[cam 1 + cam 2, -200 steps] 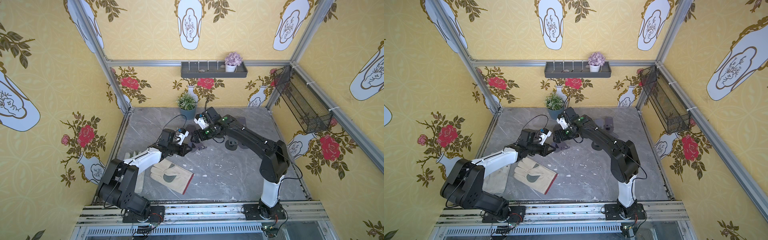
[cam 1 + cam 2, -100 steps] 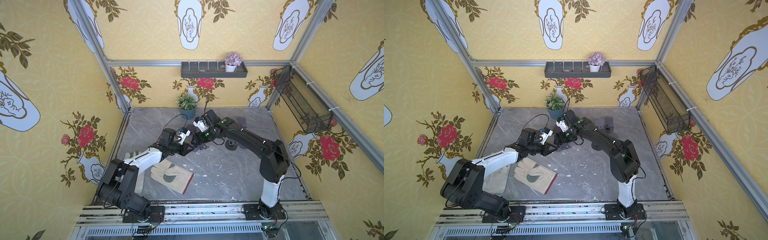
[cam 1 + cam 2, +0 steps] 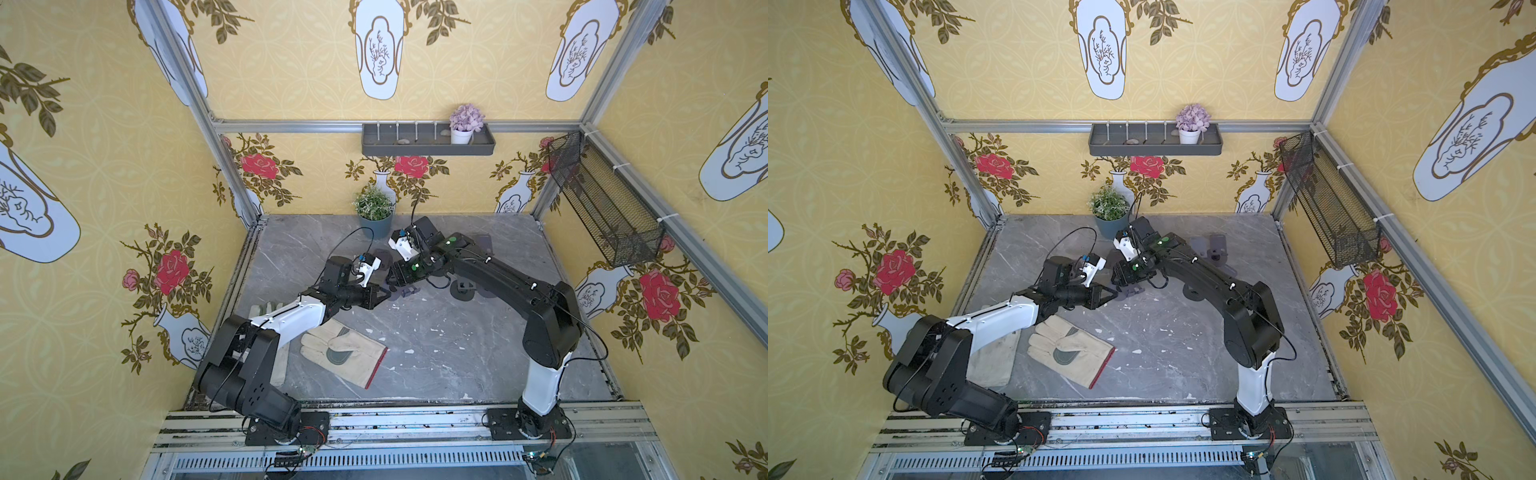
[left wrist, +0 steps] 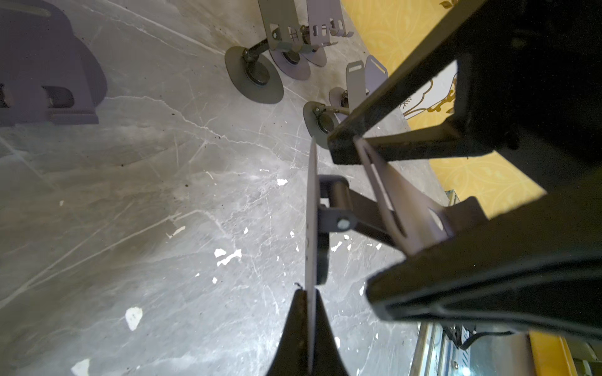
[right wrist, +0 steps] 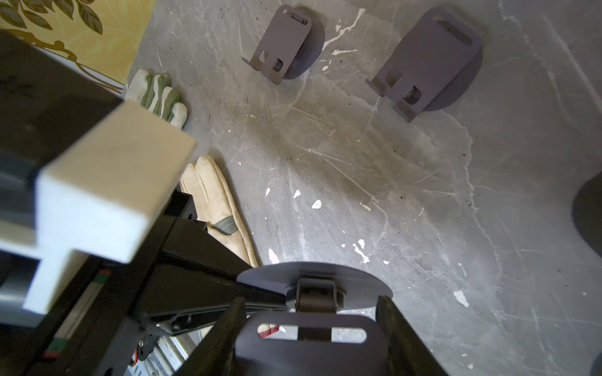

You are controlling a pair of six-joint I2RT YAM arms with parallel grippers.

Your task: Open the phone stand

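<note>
The phone stand (image 3: 409,291) (image 3: 1130,291) is a small grey metal piece held just above the marble floor between both arms. My left gripper (image 3: 386,296) (image 4: 308,293) is shut on the rim of its round base disc (image 4: 312,208) (image 5: 312,276), which it holds edge-on. My right gripper (image 3: 394,283) (image 5: 311,301) straddles the slotted back plate (image 5: 309,355) (image 4: 402,208), one finger against each side edge. The hinge arm (image 4: 365,218) joins disc and plate at a partly spread angle.
Other grey phone stands (image 5: 283,48) (image 5: 426,65) (image 3: 465,289) stand on the floor nearby. A cream work glove (image 3: 340,353) lies near the front, a second glove (image 3: 266,311) under the left arm. A potted plant (image 3: 374,212) stands at the back wall, a wire basket (image 3: 602,203) on the right wall.
The right gripper's fingers have narrowed from wide open onto the back plate's edges, and the arm has shifted slightly to the right. The left arm has kept its grip on the disc.
</note>
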